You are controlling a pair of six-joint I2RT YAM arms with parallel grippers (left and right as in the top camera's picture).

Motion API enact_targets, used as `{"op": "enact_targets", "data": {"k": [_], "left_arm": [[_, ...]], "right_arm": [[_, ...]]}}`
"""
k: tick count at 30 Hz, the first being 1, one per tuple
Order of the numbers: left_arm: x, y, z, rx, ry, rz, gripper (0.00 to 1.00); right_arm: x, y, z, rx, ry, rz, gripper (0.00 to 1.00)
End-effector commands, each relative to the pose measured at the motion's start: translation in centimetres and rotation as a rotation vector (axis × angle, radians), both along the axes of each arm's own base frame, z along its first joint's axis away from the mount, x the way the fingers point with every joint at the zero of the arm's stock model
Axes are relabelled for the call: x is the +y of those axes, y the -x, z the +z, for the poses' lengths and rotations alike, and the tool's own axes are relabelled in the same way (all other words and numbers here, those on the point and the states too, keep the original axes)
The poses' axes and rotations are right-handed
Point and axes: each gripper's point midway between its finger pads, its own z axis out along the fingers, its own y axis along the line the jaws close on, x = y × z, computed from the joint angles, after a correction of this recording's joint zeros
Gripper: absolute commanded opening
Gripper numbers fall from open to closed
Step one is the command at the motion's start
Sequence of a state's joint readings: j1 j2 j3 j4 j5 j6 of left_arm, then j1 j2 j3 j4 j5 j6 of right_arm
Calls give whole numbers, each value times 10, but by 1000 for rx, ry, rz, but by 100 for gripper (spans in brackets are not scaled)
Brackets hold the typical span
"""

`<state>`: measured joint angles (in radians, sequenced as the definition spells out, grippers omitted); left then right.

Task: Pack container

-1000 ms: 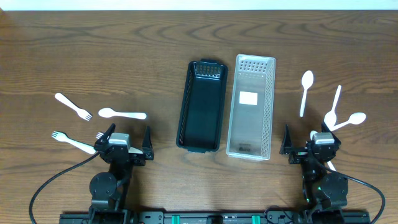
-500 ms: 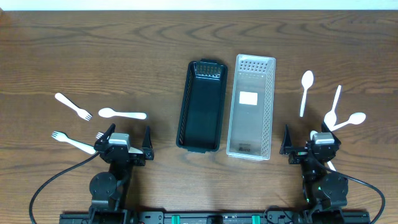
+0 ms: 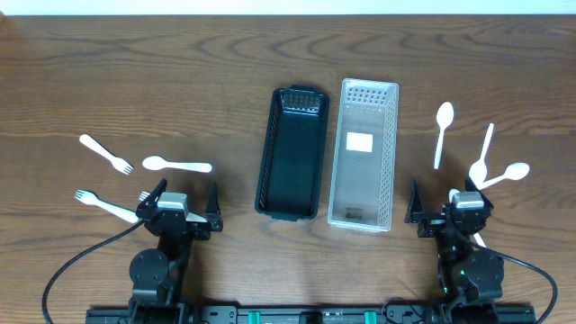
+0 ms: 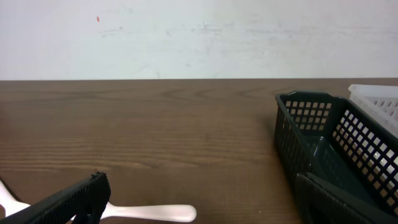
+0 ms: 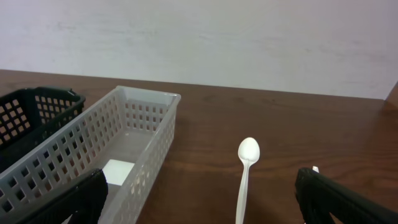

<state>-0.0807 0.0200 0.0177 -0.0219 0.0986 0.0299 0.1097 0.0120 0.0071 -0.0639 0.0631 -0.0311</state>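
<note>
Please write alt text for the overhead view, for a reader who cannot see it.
A black basket and a clear basket, both empty, lie side by side on a wooden table. White forks and a spoon lie at the robot's left, four white spoons at its right. The left hand and right hand are open.

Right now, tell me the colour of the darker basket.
The basket is dark green; left wrist view shows it best.

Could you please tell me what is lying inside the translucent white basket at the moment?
Only a white rectangular label lies on the floor of the white basket; no cutlery is in it. From overhead the whole floor shows, so nothing is covered.
</note>
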Motion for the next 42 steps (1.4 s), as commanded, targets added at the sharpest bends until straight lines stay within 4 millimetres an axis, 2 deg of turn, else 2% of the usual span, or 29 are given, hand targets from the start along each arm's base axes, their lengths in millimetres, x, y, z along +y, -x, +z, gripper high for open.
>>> {"op": "enact_targets", "data": {"k": [1,6,8,10,14,18,21,23,26,28,32,34,35,38,39,40,42], "left_arm": [[-6,2,-17,56,1,-36,98],[-6,1,-14,46,1,-36,98],[-7,0,-5,9,6,-36,98],[-7,0,12,-42,63,-32,98],[-8,3,41,-82,125,-36,98],[-9,4,65,-7,119,-41,98],[-10,-6,84,111,111,-34,98],[-11,-18,91,208,95,-30,98],[-12,-36,91,403,63,-24,98],[-13,-46,83,548,51,-18,98],[-15,-59,60,810,34,-8,98],[-15,-68,46,884,31,1,98],[-15,-71,38,912,36,6,98],[-16,-76,13,994,29,10,98],[-16,-77,6,1018,27,11,100],[-16,-77,0,1036,25,12,93],[-16,-79,-10,1070,23,14,80]], "right_arm": [[5,1,-1,7,-66,20,99],[11,1,-1,33,-376,33,99],[15,2,2,26,-397,60,99],[17,2,9,12,-399,72,99],[15,4,42,-35,-367,73,99],[12,-1,83,-33,-273,63,99],[16,-22,110,71,-206,64,99],[17,-38,116,185,-196,52,99],[18,-63,116,393,-176,27,99],[17,-79,110,540,-144,10,99],[17,-105,95,773,-135,5,99],[19,-117,86,835,-132,6,99],[20,-124,81,848,-120,11,94],[15,-144,56,886,-93,-17,47],[14,-148,45,912,-92,-32,37],[13,-151,34,938,-97,-43,32],[13,-155,13,990,-95,-49,28]]}}
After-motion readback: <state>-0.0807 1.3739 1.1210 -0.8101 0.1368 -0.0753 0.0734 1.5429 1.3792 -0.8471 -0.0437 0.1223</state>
